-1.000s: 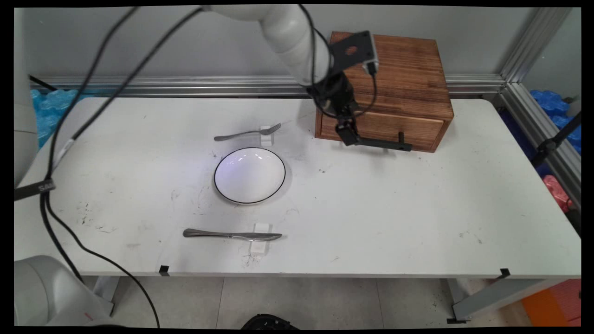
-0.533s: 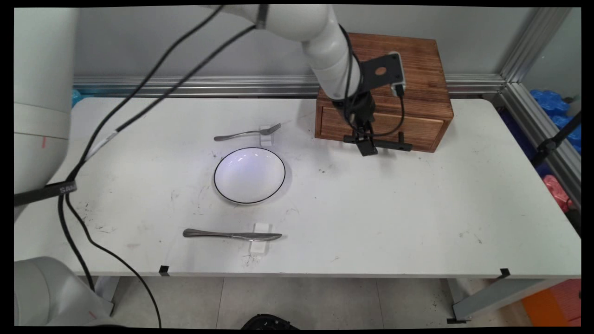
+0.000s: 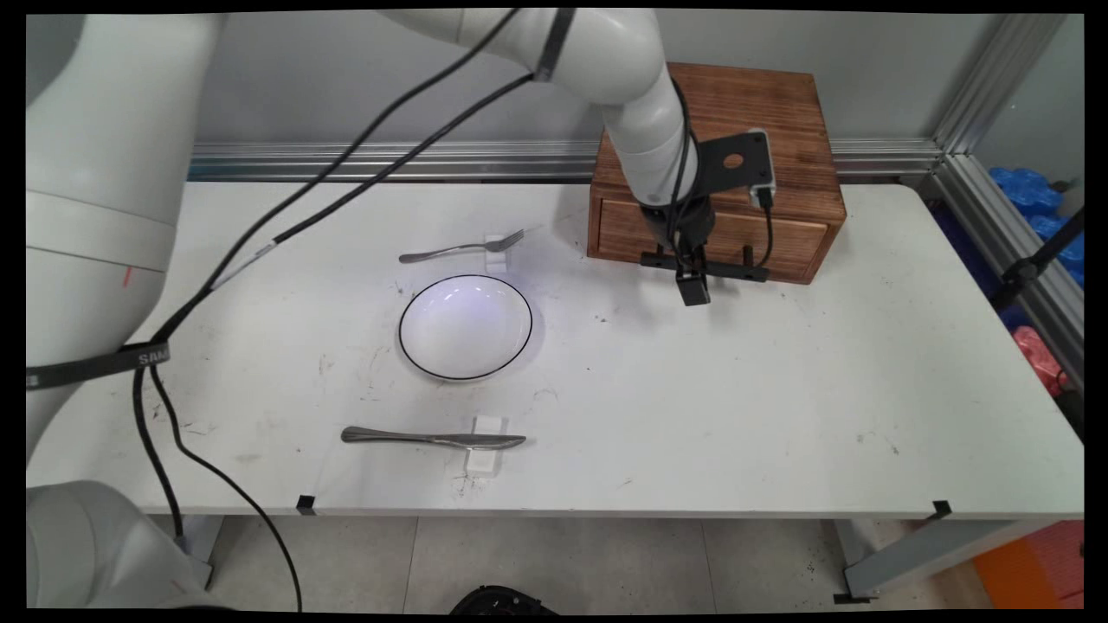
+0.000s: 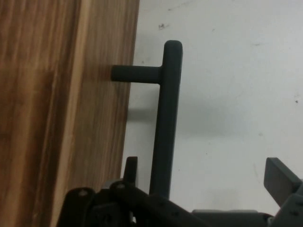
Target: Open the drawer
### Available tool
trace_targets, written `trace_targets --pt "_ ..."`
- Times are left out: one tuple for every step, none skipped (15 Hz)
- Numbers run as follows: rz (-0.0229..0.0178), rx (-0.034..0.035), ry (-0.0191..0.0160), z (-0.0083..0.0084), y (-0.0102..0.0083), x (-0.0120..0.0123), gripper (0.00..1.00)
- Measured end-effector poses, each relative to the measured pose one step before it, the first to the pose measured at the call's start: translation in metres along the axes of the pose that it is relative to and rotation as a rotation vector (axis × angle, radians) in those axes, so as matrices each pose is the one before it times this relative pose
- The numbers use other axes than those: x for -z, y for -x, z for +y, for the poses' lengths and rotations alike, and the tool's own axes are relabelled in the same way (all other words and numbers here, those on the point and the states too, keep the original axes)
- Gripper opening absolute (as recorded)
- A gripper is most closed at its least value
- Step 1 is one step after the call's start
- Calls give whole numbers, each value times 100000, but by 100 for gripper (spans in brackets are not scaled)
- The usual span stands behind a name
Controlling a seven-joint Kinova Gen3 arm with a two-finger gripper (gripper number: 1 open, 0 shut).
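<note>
The gripper, fingers spread astride the black handle of the wooden box, has a plate at its 9 o'clock.

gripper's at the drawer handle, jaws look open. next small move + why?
Probably close the gripper on the drawer handle. In the hand view the black bar runs between the open fingers: one finger sits on the wooden box side, the other on the table side. The drawer looks flush with the box front, so a grip comes before any pull.
</note>
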Motion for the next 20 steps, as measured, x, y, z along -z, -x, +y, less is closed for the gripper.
trace_targets --pt "-473 -226 210 -9 -138 -305 100" --pt "-676 -373 283 -24 -199 -434 100" --pt "-425 -257 181 -24 -124 -272 100" --pt "-645 -372 247 -47 -182 -401 100" --pt "-401 -221 196 -34 -114 -262 100" --pt "-615 -295 262 -64 -134 -363 100" --pt "-374 -150 204 -44 -79 -238 100" --pt "-570 -236 312 -63 -112 -343 100" --pt "-585 -251 421 -58 -113 -371 100" --pt "-530 -280 438 -63 -120 -364 100" --pt "-406 -266 343 -53 -94 -282 100" --pt "-442 -327 341 -75 -103 -316 100" --pt "-400 -294 300 -78 -94 -291 100" --pt "-322 -200 246 -68 -67 -230 100" --pt "-186 -121 128 -53 -47 -143 100" --pt "-276 -194 166 -72 -59 -189 100" --pt "-191 -153 123 -45 -35 -121 100" --pt "-212 -213 176 -52 -66 -159 100" --pt "-150 -145 140 -21 -30 -93 100" --pt "-197 -191 181 -29 -44 -127 100"
